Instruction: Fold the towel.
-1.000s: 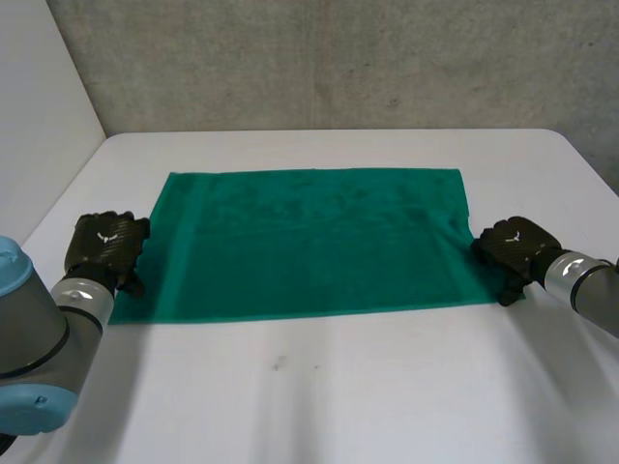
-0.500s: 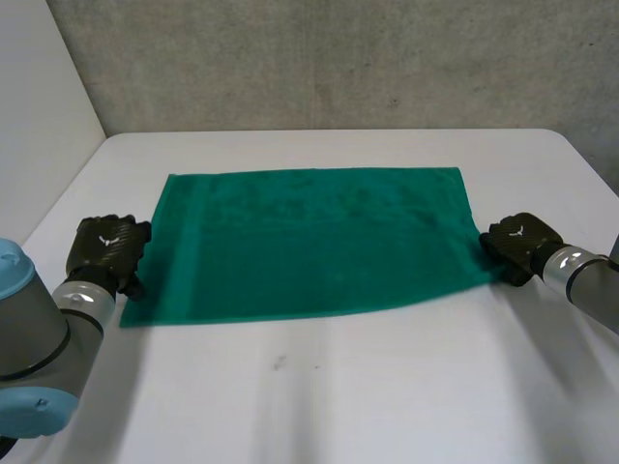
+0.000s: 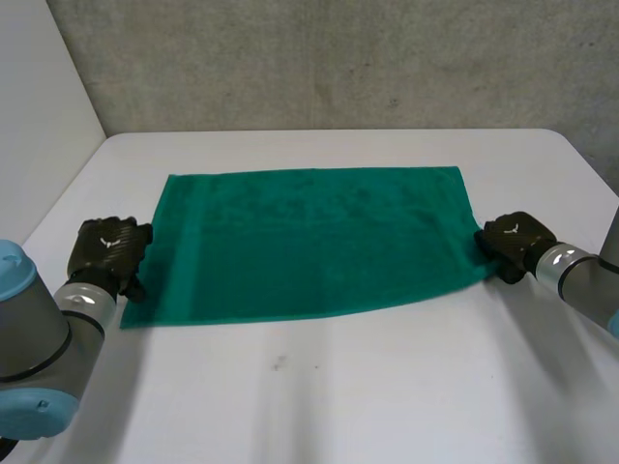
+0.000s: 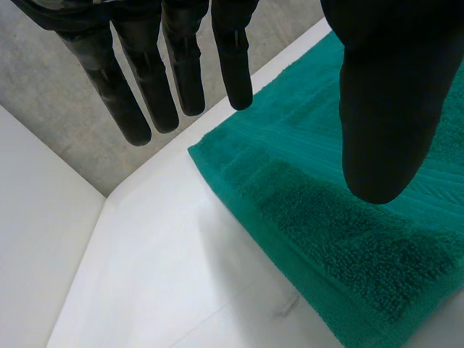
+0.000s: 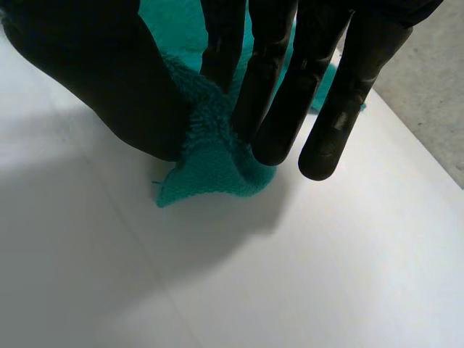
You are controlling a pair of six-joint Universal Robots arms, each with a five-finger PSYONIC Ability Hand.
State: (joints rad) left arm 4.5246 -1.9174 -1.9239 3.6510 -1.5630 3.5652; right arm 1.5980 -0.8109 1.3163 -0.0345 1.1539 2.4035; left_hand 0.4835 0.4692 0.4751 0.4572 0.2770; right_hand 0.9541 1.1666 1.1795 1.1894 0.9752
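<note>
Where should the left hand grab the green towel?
Probably its left edge near the near corner, from the outer side. The towel lies flat there; the left hand hangs open, thumb over cloth, fingers over bare table, ready to pinch, as the right hand pinches its corner.

One green terry towel (image 3: 314,242) on white table (image 3: 387,387)
At its left edge black left hand (image 3: 108,247), at right edge black right hand (image 3: 513,242)

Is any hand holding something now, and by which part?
The right hand pinches the towel at its near right corner, between thumb and fingers. The left hand, open at the left edge, holds nothing.
</note>
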